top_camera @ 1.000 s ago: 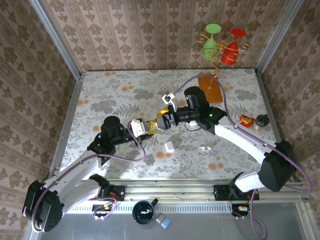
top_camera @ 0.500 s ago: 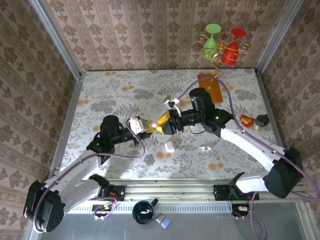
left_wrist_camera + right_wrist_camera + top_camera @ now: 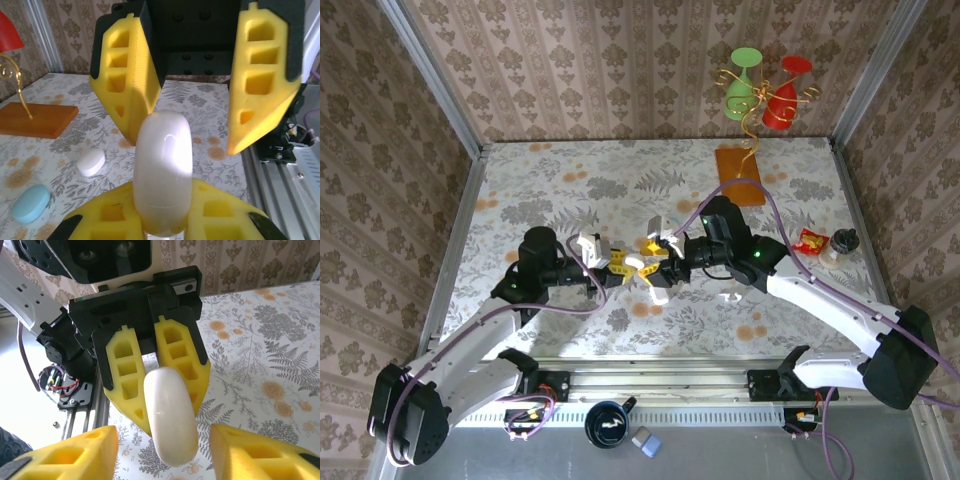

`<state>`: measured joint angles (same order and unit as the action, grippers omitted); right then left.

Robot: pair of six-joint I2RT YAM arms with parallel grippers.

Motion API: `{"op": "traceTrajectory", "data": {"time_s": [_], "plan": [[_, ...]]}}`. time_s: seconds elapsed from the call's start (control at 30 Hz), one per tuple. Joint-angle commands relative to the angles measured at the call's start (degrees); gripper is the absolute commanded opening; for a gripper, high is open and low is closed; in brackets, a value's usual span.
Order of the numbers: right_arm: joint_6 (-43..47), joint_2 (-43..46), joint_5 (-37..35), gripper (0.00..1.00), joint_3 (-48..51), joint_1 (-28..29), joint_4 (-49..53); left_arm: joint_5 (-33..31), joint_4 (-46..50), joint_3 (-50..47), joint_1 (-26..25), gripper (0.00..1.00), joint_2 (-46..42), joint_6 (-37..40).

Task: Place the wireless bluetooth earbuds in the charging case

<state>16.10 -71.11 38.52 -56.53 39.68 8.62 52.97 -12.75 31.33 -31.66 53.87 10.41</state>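
Observation:
My left gripper (image 3: 162, 202) is shut on a smooth white oval charging case (image 3: 162, 170), which sticks out past its yellow fingers with its lid closed. The right gripper (image 3: 162, 450) faces it head-on, open, one yellow finger on each side of the case (image 3: 170, 415) with a small gap on both sides. From above, the two grippers meet over the middle of the table, the left gripper (image 3: 618, 265) beside the right gripper (image 3: 656, 252). A small white rounded object and a light-blue one (image 3: 31, 202) lie on the floral tablecloth beyond.
A small white object (image 3: 658, 295) lies on the table just below the grippers, another white bit (image 3: 730, 297) to its right. A wire stand with green and red glasses on an orange wooden base (image 3: 740, 175) stands at the back right. A red packet (image 3: 811, 240) lies at the right edge.
The two grippers have come together nose to nose. The right gripper's jaws have narrowed and now straddle the end of the case that the left gripper holds.

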Motion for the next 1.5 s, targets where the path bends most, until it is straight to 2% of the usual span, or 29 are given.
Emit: {"op": "traceTrajectory", "data": {"time_s": [0.0,0.1,0.2,0.37,0.5,0.8,0.87,1.0,1.07,1.27,1.47], "plan": [[5.3,0.3,-1.0,0.48,-1.6,0.3,0.8,3.5,0.6,1.9,0.5,0.01,-0.9,-1.9],[5.3,-0.5,-0.2,0.42,-1.7,0.3,0.5,3.4,0.3,2.0,0.5,0.02,-0.8,-1.9],[4.9,-0.7,0.1,0.32,-1.4,0.3,0.3,2.7,-0.3,1.8,0.5,0.03,-0.8,-2.1],[4.1,-0.1,-0.5,0.26,-0.5,0.3,-0.6,2.4,-1.0,1.8,0.5,0.05,-0.5,-1.8],[3.1,0.4,-0.8,0.24,0.1,0.2,-1.6,2.1,-1.3,1.8,0.5,0.12,-0.3,-1.7],[-0.7,0.6,-1.7,0.21,3.0,-1.8,-5.7,1.0,-1.6,1.7,0.8,0.55,0.1,-1.5],[-1.8,0.1,-2.3,0.21,4.2,-3.1,-6.9,-0.5,-2.5,1.5,0.9,0.7,-0.3,-1.4],[-6.4,-1.4,-3.5,0.21,7.5,-6.3,-11.6,-8.7,-7.0,-1.3,0.9,0.91,-2.9,-0.7],[-10.7,-2.7,-5.6,0.21,9.1,-8.0,-14.1,-12.8,-8.0,-2.8,1.0,0.98,-4.1,0.2],[-29.0,-11.8,-12.0,0.2,7.9,-12.5,-14.8,-23.9,-6.9,-4.8,1.1,1.0,-4.2,1.6],[-41.4,-24.6,-13.3,0.14,3.1,-12.5,-17.0,-26.8,-7.3,-6.0,1.0,1.0,-2.1,2.0]]}}
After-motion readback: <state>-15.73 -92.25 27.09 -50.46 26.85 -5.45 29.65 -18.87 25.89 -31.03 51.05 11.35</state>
